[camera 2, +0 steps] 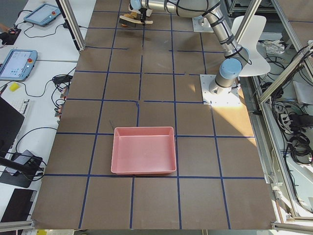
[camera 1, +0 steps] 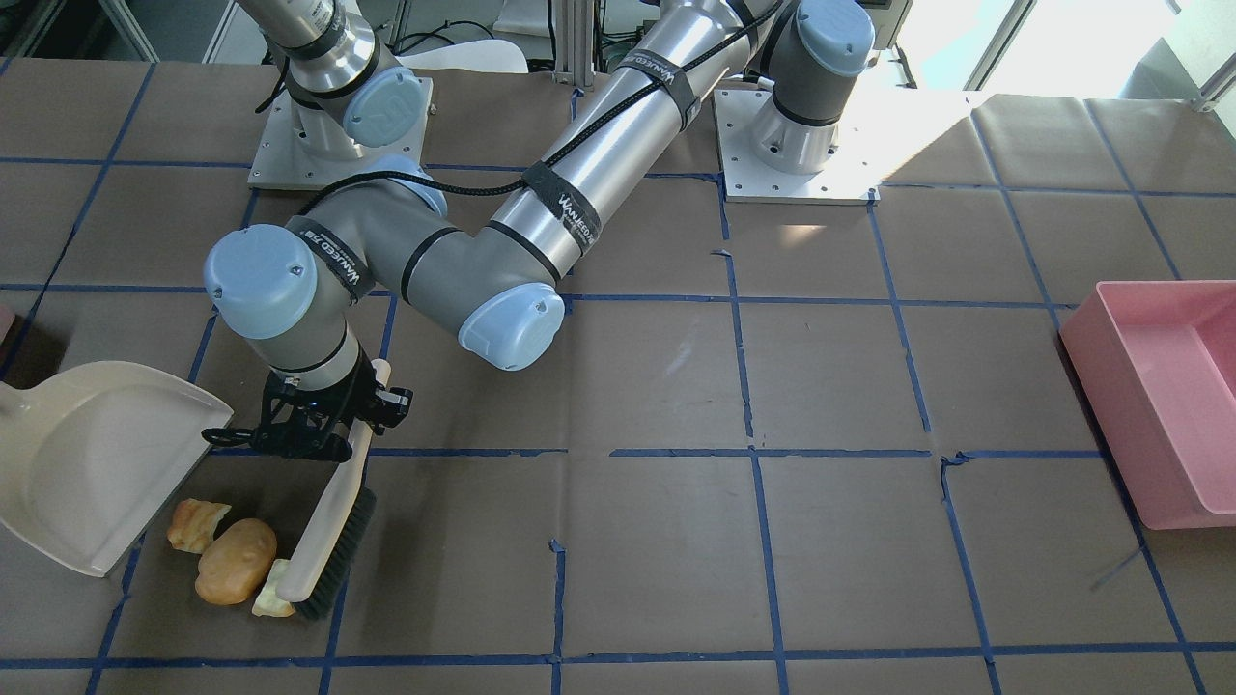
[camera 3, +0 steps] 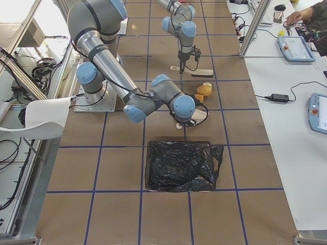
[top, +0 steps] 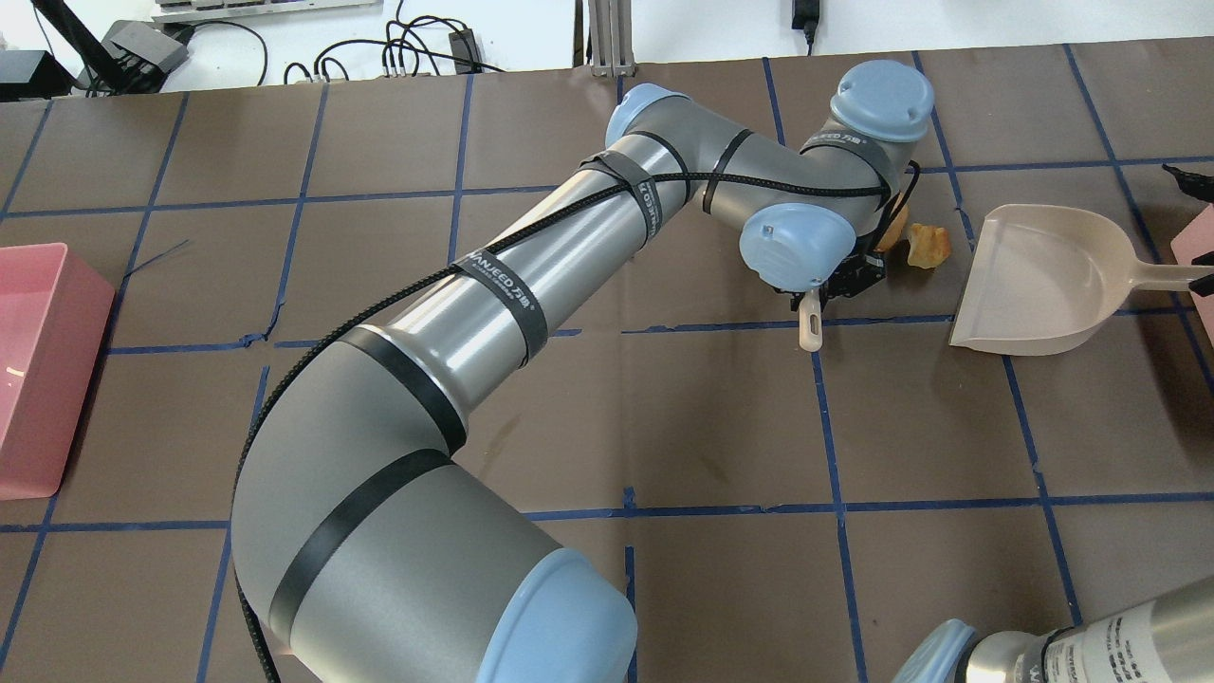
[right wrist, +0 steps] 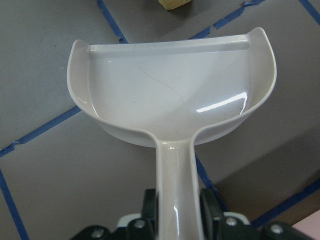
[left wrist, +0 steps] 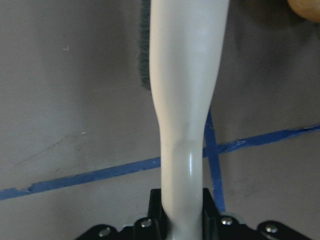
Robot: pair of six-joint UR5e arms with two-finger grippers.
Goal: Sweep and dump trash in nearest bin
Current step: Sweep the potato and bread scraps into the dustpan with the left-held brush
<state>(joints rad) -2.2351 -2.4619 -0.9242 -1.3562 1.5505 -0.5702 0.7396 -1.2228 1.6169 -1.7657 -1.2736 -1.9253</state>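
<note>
The trash, a potato-like lump (camera 1: 237,562), a pastry bit (camera 1: 198,526) and a pale chunk (camera 1: 273,601), lies between brush (camera 1: 333,541) and dustpan (camera 1: 87,463). It looks light and crumbly, so it is better pushed than pinched. The left gripper (camera 1: 352,420) clamps the brush handle, and the right gripper (right wrist: 177,212) clamps the dustpan handle.

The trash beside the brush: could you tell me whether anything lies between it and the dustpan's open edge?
Nothing visible does. The pastry chunk, potato lump and pale chunk sit on the table between the brush and the dustpan, pastry nearest its mouth.
</note>
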